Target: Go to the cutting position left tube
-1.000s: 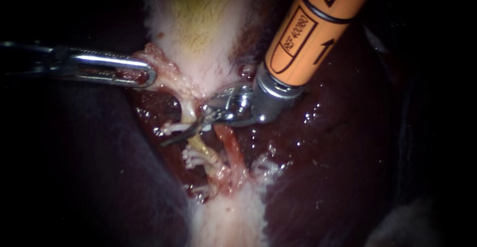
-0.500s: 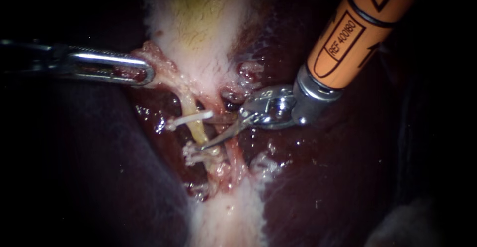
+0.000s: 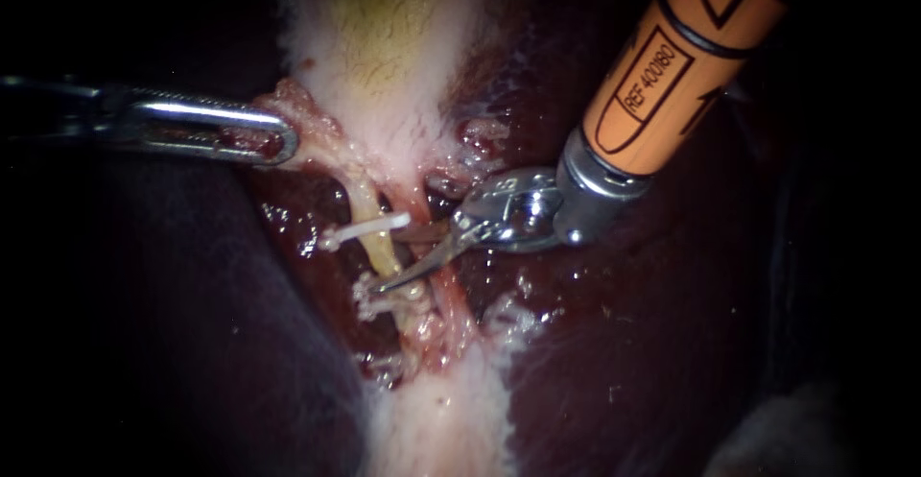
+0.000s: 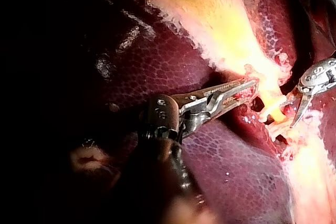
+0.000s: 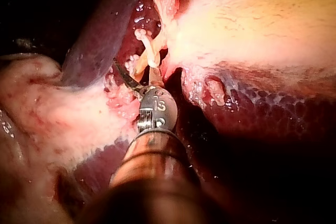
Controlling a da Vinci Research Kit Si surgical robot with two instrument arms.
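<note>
The pale yellow left tube [image 3: 367, 210] runs down from the gallbladder [image 3: 384, 45] and carries a white clip [image 3: 365, 230] across it, with more white clips [image 3: 369, 302] lower down. My right instrument [image 3: 389, 261], on an orange shaft, has two thin blades open. The lower blade lies across the tube between the clips, and the upper one ends near the upper clip's tip. My left instrument [image 3: 278, 141] is shut on pink tissue at the gallbladder's neck and holds it leftward. The left wrist view shows the same grip [image 4: 247, 85], the tube [image 4: 273, 107] and the blades [image 4: 302, 106].
A reddish right tube [image 3: 449, 299] runs beside the left one, just under my right instrument's blades. Dark red liver [image 3: 624, 343] surrounds the site. A white fatty band [image 3: 441, 419] continues below the clips. In the right wrist view the blades [image 5: 139, 77] reach the clipped tube [image 5: 143, 61].
My right instrument drew back to the right off the left tube, uncovering the upper white clip, then edged slightly left again with its blades open. My left instrument has held still.
</note>
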